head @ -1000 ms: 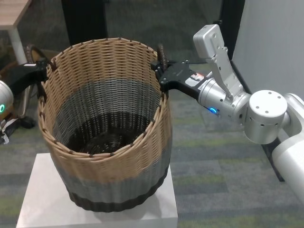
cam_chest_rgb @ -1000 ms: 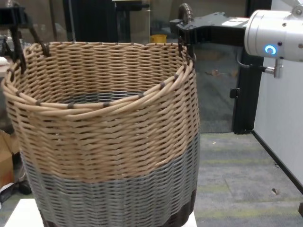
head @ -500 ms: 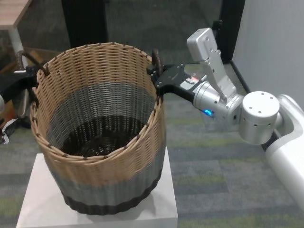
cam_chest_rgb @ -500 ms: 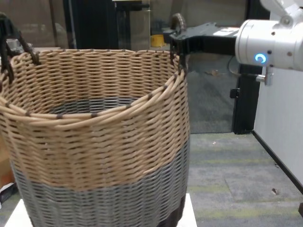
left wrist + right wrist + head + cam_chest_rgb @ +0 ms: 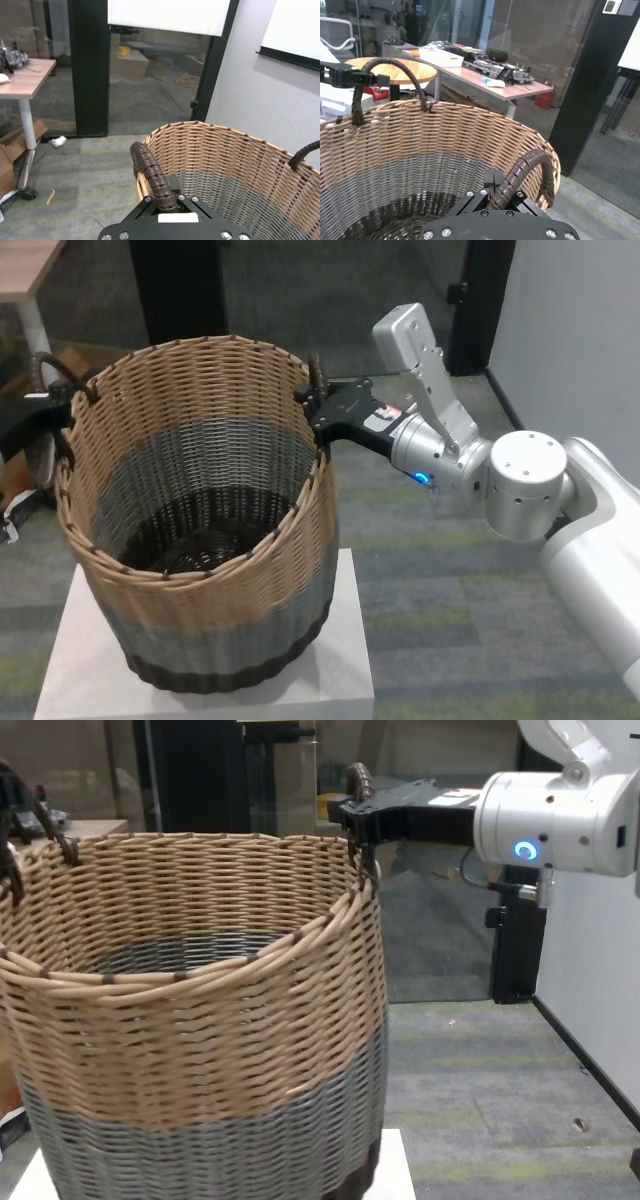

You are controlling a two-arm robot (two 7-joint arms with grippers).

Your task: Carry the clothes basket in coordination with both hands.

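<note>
The clothes basket (image 5: 235, 605) is a large round wicker one, tan above, grey in the middle, dark brown at the base. It stands slightly tilted over a white pedestal (image 5: 345, 665). My right gripper (image 5: 318, 412) is shut on the right loop handle (image 5: 318, 372), as the right wrist view shows for gripper (image 5: 495, 197) and handle (image 5: 522, 172). My left gripper (image 5: 55, 405) is shut on the left loop handle (image 5: 45, 365), as the left wrist view shows for gripper (image 5: 165, 202) and handle (image 5: 150, 172). The chest view shows the basket (image 5: 200, 1020) close up, with the right gripper (image 5: 360, 818) at its rim.
A wooden table (image 5: 30, 265) stands at the far left. A black pillar (image 5: 175, 290) stands behind the basket. A grey wall (image 5: 570, 330) is at the right. Grey-green carpet (image 5: 450, 620) surrounds the pedestal.
The basket and both grippers holding its handles have moved steadily to the left. The right arm has reached further across after it.
</note>
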